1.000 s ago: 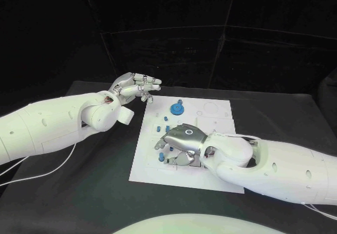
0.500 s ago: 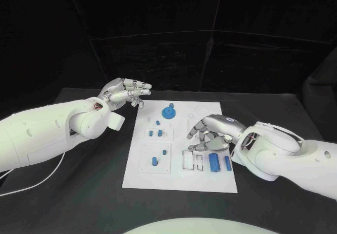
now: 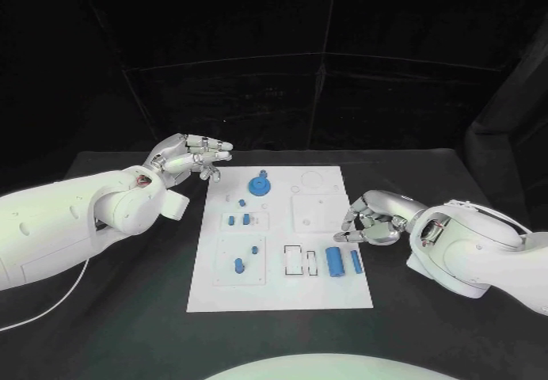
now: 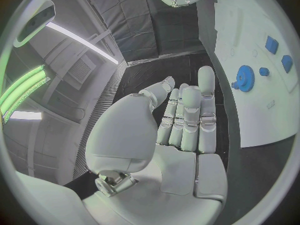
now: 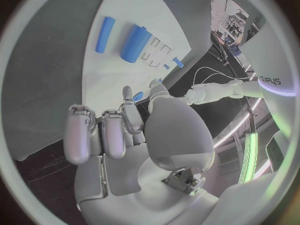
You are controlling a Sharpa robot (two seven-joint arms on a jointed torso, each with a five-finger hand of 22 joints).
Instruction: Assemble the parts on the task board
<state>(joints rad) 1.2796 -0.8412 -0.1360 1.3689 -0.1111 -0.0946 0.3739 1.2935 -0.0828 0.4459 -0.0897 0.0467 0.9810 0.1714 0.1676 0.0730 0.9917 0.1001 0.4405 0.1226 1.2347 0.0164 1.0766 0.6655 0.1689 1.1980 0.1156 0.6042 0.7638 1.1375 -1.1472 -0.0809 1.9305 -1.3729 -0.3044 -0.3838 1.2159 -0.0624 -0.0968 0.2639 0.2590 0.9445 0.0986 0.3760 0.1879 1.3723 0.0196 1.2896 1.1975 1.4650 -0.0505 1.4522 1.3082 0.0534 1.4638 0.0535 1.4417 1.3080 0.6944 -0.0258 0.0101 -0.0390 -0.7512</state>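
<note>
The black worktop (image 3: pixel 114 317) is seen in the head view, with the white rectangular task board (image 3: pixel 286 293) laid flat at its middle; the board is flanked by the two hands, neither of which touches it. The silver many-fingered left hand (image 3: pixel 188 155) is held above the worktop just beyond the board's far left corner, its fingers curled inward with nothing seen between them; in the left wrist view its fingers (image 4: pixel 187 116) lie close together and empty. The silver right hand (image 3: pixel 374 218) is held just beside the board's right edge, fingers curled in and nothing gripped, as the right wrist view also suggests (image 5: pixel 119 135).

On the board, a blue toothed gear wheel (image 3: pixel 261 187) stands near the far middle, apparently seated on its post; a thick blue cylinder (image 3: pixel 335 261) and a thin blue rod (image 3: pixel 355 262) lie side by side near the right edge, next to two empty rectangular slots (image 3: pixel 302 260); several small blue pegs (image 3: pixel 237 219) stand in the recessed plates on the left half.

The task is judged partly done: the gear and small pegs appear placed; the cylinder and rod are still loose, and the slots are unfilled.
</note>
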